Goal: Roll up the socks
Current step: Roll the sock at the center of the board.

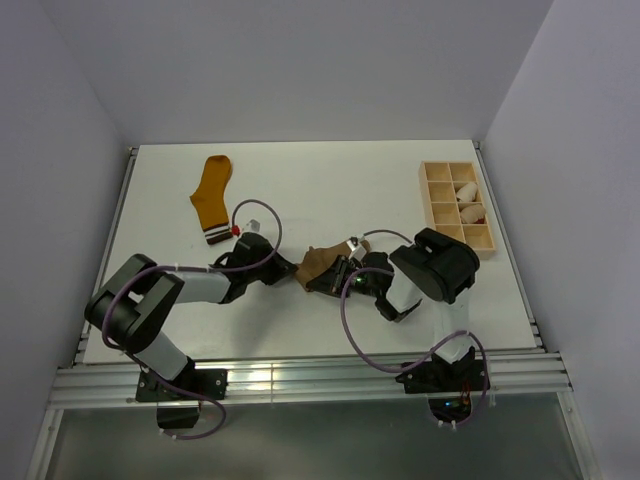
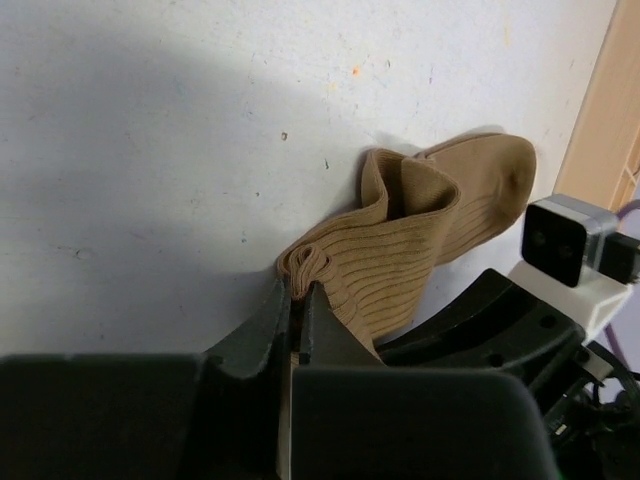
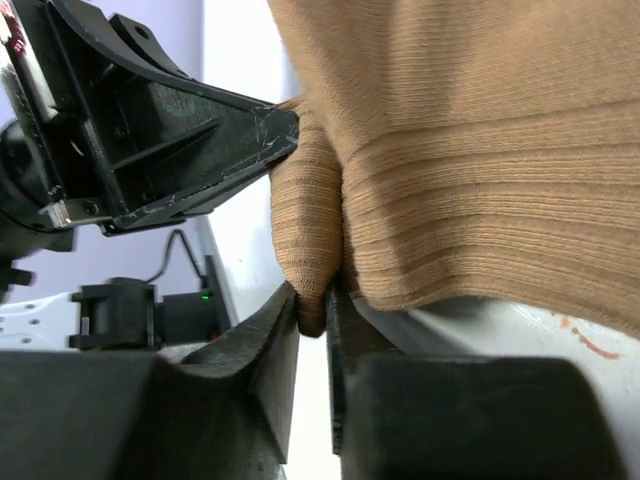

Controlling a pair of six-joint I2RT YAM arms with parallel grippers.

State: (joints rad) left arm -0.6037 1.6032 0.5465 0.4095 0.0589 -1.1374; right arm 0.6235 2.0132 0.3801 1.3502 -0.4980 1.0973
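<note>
The tan-brown sock (image 1: 316,262) lies crumpled mid-table between my two grippers. My left gripper (image 1: 292,272) is at its left end. In the left wrist view that gripper (image 2: 298,288) is shut, pinching a bunched edge of the ribbed tan sock (image 2: 420,235). My right gripper (image 1: 336,277) is at the sock's near edge. Its jaws (image 3: 314,300) are closed on a hanging fold of the tan sock (image 3: 480,150), and the fabric touches both fingers. The mustard-orange sock (image 1: 213,195), with a striped cuff, lies flat at the back left, apart from both grippers.
A wooden compartment tray (image 1: 441,208) stands at the back right with small cream rolled bundles (image 1: 467,192) in it. White walls enclose the table on three sides. The metal rail (image 1: 300,380) runs along the near edge.
</note>
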